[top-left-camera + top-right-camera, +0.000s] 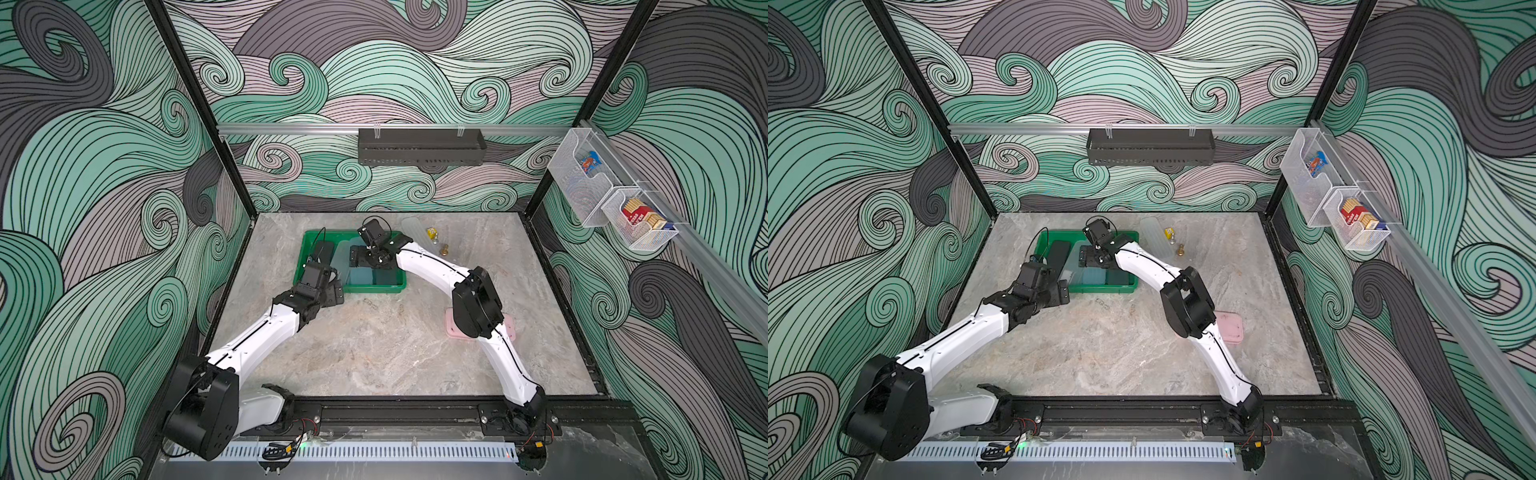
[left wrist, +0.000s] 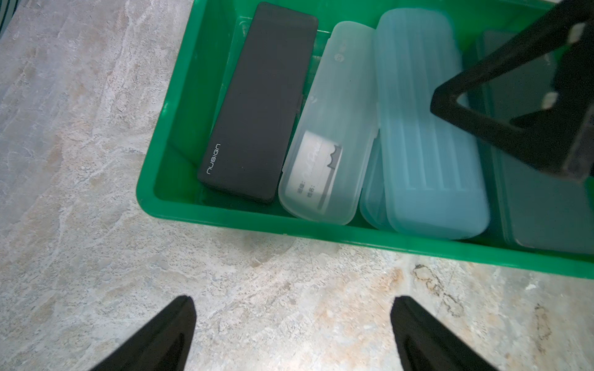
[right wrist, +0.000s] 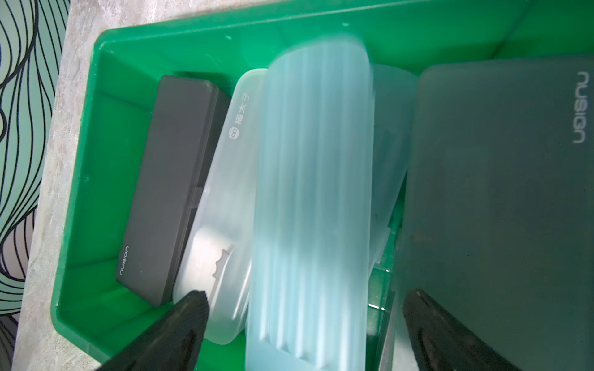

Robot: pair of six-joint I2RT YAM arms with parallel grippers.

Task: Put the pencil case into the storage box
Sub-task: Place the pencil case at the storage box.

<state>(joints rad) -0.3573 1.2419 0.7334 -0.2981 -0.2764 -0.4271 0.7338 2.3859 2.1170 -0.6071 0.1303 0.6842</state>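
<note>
Right wrist view: right fingers [image 3: 180, 321] stand apart and empty above the blue pencil case [image 3: 311, 180], which lies atop other cases [image 3: 170, 180] inside the storage box [image 3: 106, 106]; left fingers [image 2: 160, 334] are also apart over the desk [image 2: 96, 160]; placing looks done, and the next move calls for lifting clear toward the pink case [image 1: 1231, 328] near the desk's right edge.

From where I stand, the flat pink plastic pencil case [image 1: 1231, 327] is half hidden behind the right arm's black elbow [image 1: 1187, 307]. In the right wrist view, the ribbed pale blue translucent pencil case [image 3: 311, 199] is smeared with blur, and the dark frosted grey-green pencil case [image 3: 498, 208] runs off the frame. The small brass-coloured object [image 1: 445, 249] on the table is too tiny to identify.
</note>
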